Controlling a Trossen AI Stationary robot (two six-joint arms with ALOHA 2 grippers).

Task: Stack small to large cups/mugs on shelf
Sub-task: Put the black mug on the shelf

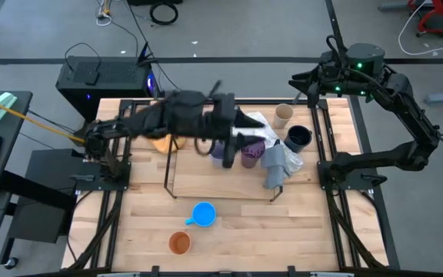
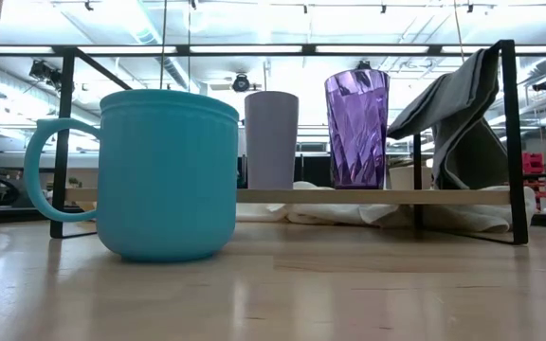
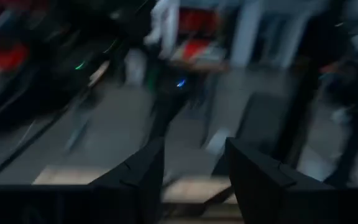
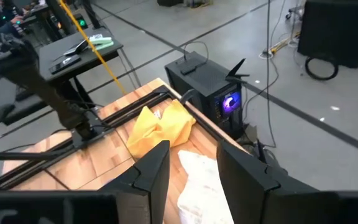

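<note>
A: High view. Left arm reaches across the shelf (image 1: 171, 173), blurred; its left hand (image 1: 246, 123) sits above the rack's far right part, over the white checked cloth (image 1: 261, 128).

B: Fingers?

A: Left wrist view shows the two dark fingers (image 3: 143, 174) standing apart with nothing between them. Open, empty.

B: The right arm?

A: Folded back at the far right corner of the tabletop (image 1: 229, 231). Right hand (image 1: 302, 83) hangs off the far edge; in the right wrist view the fingers (image 4: 154, 168) are parted, gripping nothing, looking down on the yellow cloth (image 4: 157, 127).

B: Cups on the shelf?

A: Low view: a pale lavender cup (image 2: 271, 139) and a purple faceted cup (image 2: 356, 128) stand upright side by side on the shelf board, close but not touching. A grey cloth (image 2: 463, 114) drapes over the shelf's right end.

B: The rest?

A: Tan cup (image 1: 283, 116) and dark navy cup (image 1: 298, 138) on the tabletop beyond the shelf's right end, near each other. Bright blue mug (image 1: 203, 215) stands upright in front of the shelf, handle toward the left arm's side. Orange cup (image 1: 178, 243) just nearer the front edge, apart from the blue one.
</note>
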